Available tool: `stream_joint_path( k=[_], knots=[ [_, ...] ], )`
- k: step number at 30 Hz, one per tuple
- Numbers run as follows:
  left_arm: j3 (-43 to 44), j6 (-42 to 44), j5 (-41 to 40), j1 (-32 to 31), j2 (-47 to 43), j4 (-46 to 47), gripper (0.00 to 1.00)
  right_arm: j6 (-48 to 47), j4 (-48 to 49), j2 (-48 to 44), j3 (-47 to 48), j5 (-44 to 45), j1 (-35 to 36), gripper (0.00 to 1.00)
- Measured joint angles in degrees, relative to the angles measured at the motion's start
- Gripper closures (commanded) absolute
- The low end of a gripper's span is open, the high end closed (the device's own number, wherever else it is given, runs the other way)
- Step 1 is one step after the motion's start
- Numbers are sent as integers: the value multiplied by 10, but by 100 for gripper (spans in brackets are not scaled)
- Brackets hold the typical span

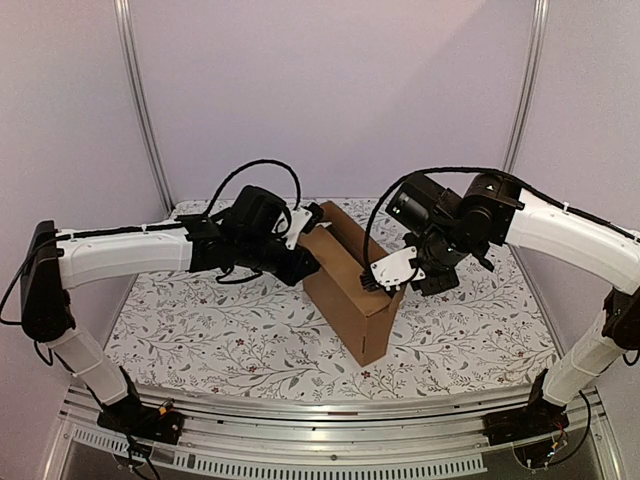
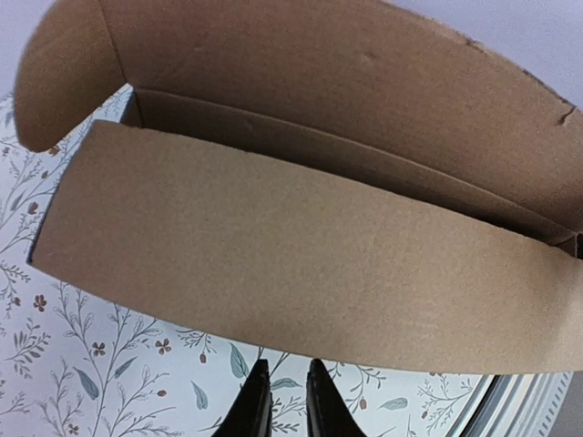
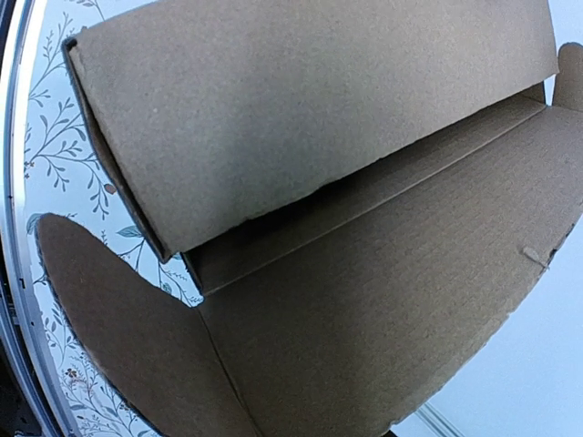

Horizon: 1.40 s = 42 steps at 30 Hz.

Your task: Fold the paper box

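Observation:
The paper box [image 1: 345, 300] is plain brown cardboard and stands mid-table with its lid raised. In the left wrist view its front wall [image 2: 301, 246] fills the frame, with the lid curving above it. My left gripper [image 2: 286, 369] hovers just short of that wall, its jaws a narrow gap apart with only tablecloth between them. From above, the left gripper [image 1: 300, 232] is at the box's far left corner. My right gripper [image 1: 385, 275] sits on the lid's upper edge. In the right wrist view the lid panel [image 3: 383, 300] covers the jaws, and the box wall [image 3: 319, 109] lies beyond it.
A floral tablecloth [image 1: 200, 320] covers the table. An aluminium rail [image 1: 330, 440] runs along the near edge by the arm bases. Two metal posts [image 1: 140, 100] rise at the back corners against pale walls.

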Motion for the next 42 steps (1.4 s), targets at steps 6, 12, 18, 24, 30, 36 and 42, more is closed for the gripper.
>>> stream_joint_path(
  k=[6,12,18,24,30,36,42],
  knots=[
    [3,3,10,0,3,12,84,0,0,0,0,-14,0,75],
    [3,2,26,0,3,21,84,3,0,0,0,-28,0,74],
    [3,-2,43,-1,3,31,84,23,-4,0,17,-48,0,69],
    [4,-4,55,-2,7,41,83,50,-8,0,29,-70,0,69],
    [19,-12,71,-2,31,56,83,89,-11,1,30,-103,0,68],
    [24,-25,85,-2,45,78,83,129,-10,5,30,-124,-2,62],
    [31,-35,96,-5,53,80,83,154,-10,8,46,-154,-11,58]
  ],
)
